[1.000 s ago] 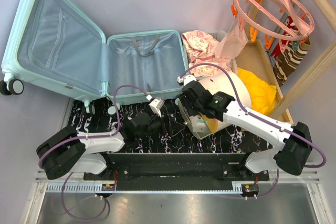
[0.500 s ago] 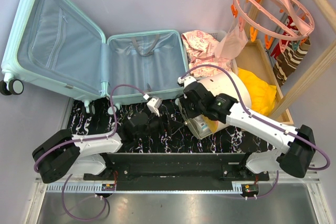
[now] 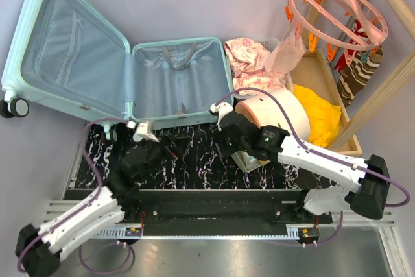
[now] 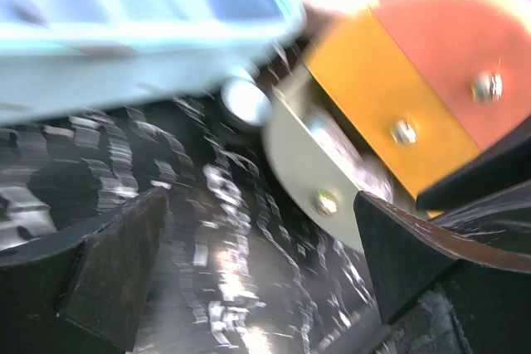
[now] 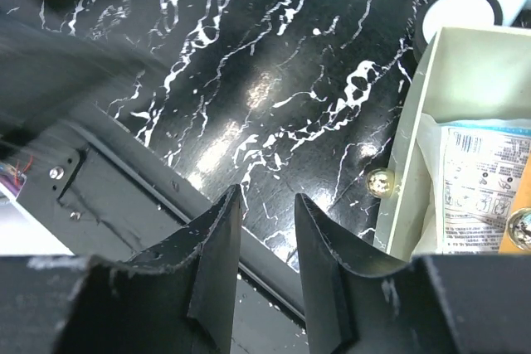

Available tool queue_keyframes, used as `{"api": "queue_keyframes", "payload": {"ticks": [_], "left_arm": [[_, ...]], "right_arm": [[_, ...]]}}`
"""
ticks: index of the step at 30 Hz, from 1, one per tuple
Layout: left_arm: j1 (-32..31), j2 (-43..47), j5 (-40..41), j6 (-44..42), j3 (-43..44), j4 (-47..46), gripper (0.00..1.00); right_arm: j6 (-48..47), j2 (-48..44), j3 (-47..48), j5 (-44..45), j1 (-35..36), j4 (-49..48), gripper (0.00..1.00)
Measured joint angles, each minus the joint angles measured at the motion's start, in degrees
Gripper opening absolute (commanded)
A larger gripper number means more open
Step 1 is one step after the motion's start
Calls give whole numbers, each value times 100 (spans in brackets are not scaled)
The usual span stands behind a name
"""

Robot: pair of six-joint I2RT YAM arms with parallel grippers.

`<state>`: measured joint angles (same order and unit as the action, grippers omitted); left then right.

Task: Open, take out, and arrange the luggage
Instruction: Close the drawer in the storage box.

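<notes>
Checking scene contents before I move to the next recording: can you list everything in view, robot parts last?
luggage: one, mint-blue, open, far left of table
floral cloth: one, pink, right of the luggage
clip hanger: one, salmon pink, top right
wooden tray: one, right side
yellow cloth: one, in the tray
cylinder: one, cream with orange end, beside the yellow cloth
striped cloth: one, brown and white, far right
box: one, cream, holding a printed packet
table: one, black marble
left gripper: open, empty
right gripper: open, empty, over the table
</notes>
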<state>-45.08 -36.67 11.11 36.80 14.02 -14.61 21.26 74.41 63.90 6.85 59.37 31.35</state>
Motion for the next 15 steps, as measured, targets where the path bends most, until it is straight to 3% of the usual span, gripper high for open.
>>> {"api": "queue_keyframes", "payload": {"ticks": [3,5,8,15], "left_arm": [[551,1266,236,-192,74,1130,99],[977,1648,245,-365,282,1788,99],[1410,1613,181,-542,597,2297,99],[1620,640,-420,-693,1001,2649,99]], "right_arm": [[114,162,-28,122,13,-52,41],[155,402,-26,181,55,-111,41],[179,866,-17,271,153,-181,41],[170,1672,-4,872,249,-192,43]]}}
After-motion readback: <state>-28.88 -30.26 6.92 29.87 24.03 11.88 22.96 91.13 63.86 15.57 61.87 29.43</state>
